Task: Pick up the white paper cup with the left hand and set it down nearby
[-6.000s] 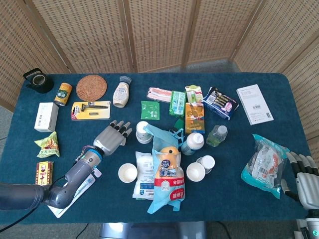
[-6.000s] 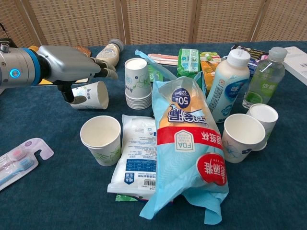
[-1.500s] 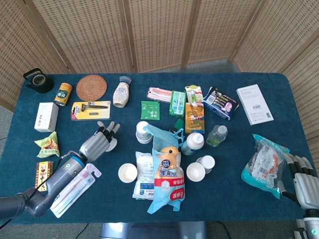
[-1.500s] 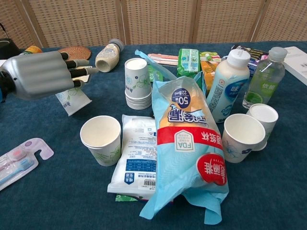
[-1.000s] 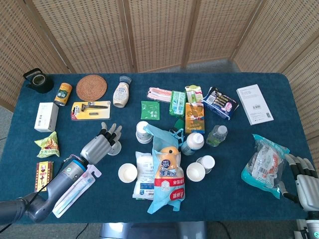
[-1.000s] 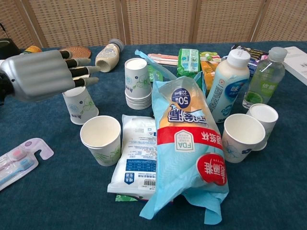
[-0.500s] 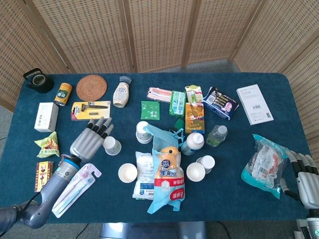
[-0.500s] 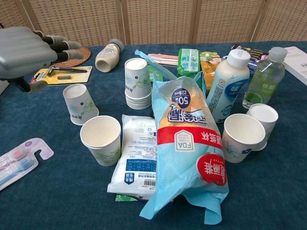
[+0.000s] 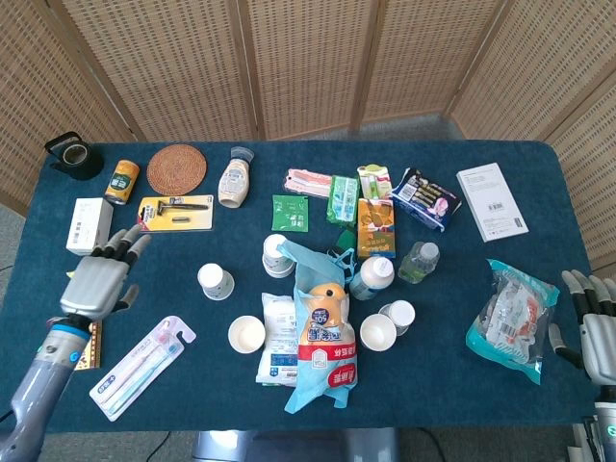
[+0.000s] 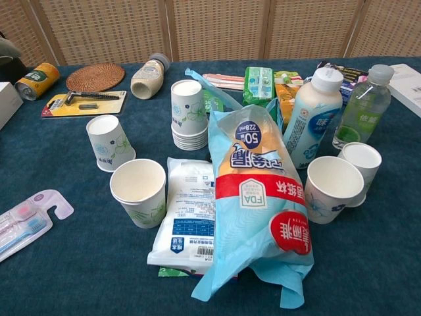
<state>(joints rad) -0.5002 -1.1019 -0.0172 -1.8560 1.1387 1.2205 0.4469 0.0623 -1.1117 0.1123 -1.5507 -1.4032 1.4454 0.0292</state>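
The white paper cup (image 9: 216,281) (image 10: 110,143) stands upside down on the blue cloth, left of the stack of cups (image 9: 276,255) (image 10: 189,116). Nothing touches it. My left hand (image 9: 96,281) hovers well to the cup's left, near the table's left edge, fingers spread and holding nothing. The chest view does not plainly show this hand. My right hand (image 9: 595,325) hangs at the far right edge beside a clear snack bag (image 9: 508,320), fingers apart and empty.
An upright paper cup (image 9: 246,334) (image 10: 138,191) stands just in front of the task cup. A toothbrush pack (image 9: 141,368) (image 10: 26,222) lies near the left hand. A razor card (image 9: 174,213), a white box (image 9: 89,225) and a big blue bag (image 9: 324,337) lie around.
My left hand has let go of the cup and drawn back to the left, out of the chest view. The cup stays standing where it was set.
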